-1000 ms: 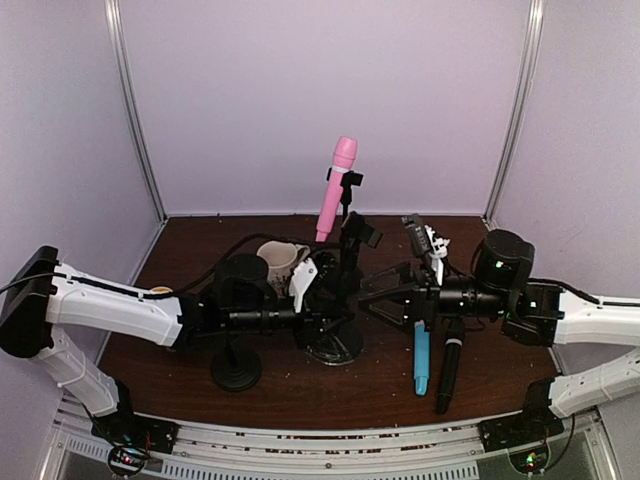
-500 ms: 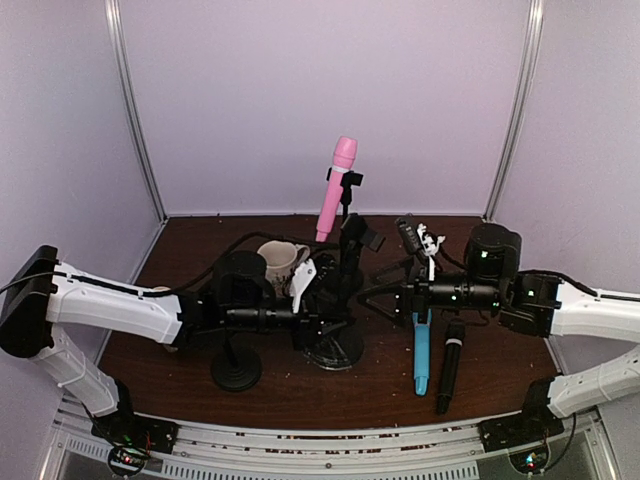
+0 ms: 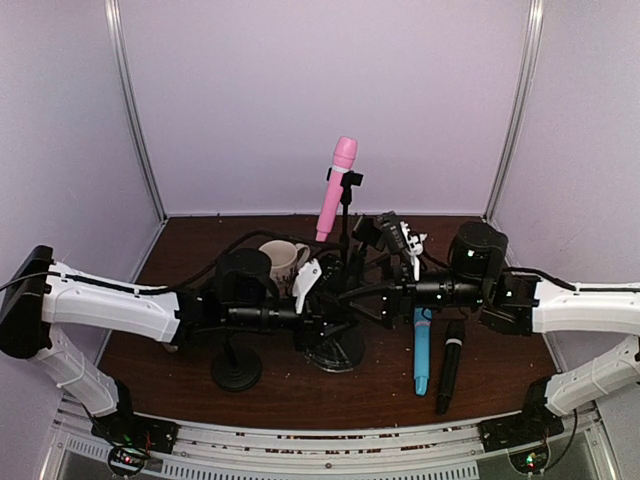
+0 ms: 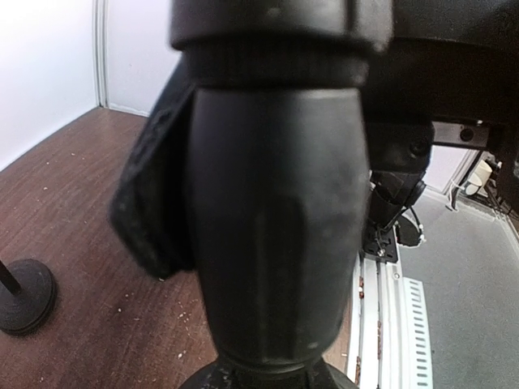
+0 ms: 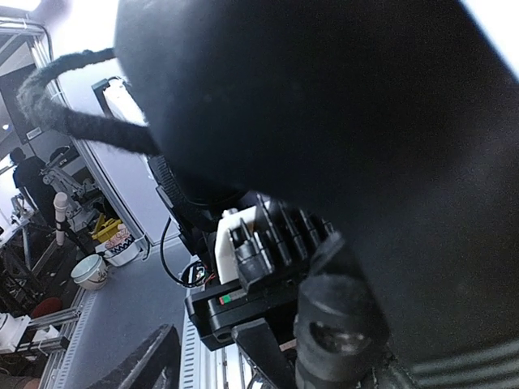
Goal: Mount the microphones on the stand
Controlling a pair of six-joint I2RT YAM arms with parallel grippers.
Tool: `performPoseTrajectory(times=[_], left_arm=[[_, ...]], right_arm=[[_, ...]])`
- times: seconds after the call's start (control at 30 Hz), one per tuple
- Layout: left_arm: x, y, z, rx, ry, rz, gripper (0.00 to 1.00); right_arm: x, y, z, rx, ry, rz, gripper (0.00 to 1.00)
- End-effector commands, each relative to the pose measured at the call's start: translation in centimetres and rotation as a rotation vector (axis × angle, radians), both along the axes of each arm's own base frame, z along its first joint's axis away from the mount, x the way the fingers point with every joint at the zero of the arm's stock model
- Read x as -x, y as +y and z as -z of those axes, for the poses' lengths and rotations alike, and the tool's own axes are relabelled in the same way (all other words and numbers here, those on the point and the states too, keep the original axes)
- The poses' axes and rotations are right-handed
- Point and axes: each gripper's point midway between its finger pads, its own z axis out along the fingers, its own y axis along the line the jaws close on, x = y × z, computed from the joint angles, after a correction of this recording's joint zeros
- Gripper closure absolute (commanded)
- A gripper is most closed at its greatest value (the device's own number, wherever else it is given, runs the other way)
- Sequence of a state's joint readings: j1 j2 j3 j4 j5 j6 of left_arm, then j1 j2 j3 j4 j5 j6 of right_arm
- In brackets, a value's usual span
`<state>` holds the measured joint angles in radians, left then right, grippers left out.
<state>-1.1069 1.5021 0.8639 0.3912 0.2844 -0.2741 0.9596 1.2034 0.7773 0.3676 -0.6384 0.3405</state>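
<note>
No legible text or labels.

Pink microphone (image 3: 335, 190) clipped high on stand (image 3: 338, 355) (tilted); blue microphone (image 3: 421, 352), black microphone (image 3: 448, 376) lying right of stand.

Top camera looks down from behind; left wrist camera crowds the stand (image 4: 276, 227), both showing the table (image 3: 180, 250).

A cream mug (image 3: 281, 262) stands on the dark brown wooden table (image 3: 190, 240), which is enclosed by pale lilac walls (image 3: 250, 100) with metal corner strips (image 3: 135, 110).
</note>
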Motion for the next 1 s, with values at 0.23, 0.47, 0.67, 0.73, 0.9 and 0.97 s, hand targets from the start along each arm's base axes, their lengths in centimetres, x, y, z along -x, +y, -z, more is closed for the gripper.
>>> performPoseTrajectory(times=[0.23,0.47,0.67,0.73,0.9,0.97], left_arm=[[-4.3,0.2,-5.3,0.122,-0.067,-0.163,1.00],[-1.9,0.0,-5.5,0.139,-0.078,-0.029,1.00],[1.2,-0.1,-6.2,0.174,-0.063,0.136,1.00],[1.6,-0.2,-6.2,0.175,-0.052,0.159,1.00],[1.8,-0.4,-6.0,0.174,-0.039,0.176,1.00],[1.8,-0.6,-6.0,0.171,-0.035,0.180,1.00]], right_arm=[[5.6,-2.3,2.2,0.000,0.103,-0.092,0.26],[2.1,-3.4,3.1,0.070,0.059,0.038,0.27],[-0.9,-3.2,1.6,0.051,-0.009,0.114,0.22],[-1.2,-2.7,0.6,0.026,-0.037,0.108,0.21],[-0.3,-1.1,-1.0,-0.059,-0.061,0.002,0.21],[-0.4,-0.7,-0.9,-0.082,-0.051,-0.013,0.22]])
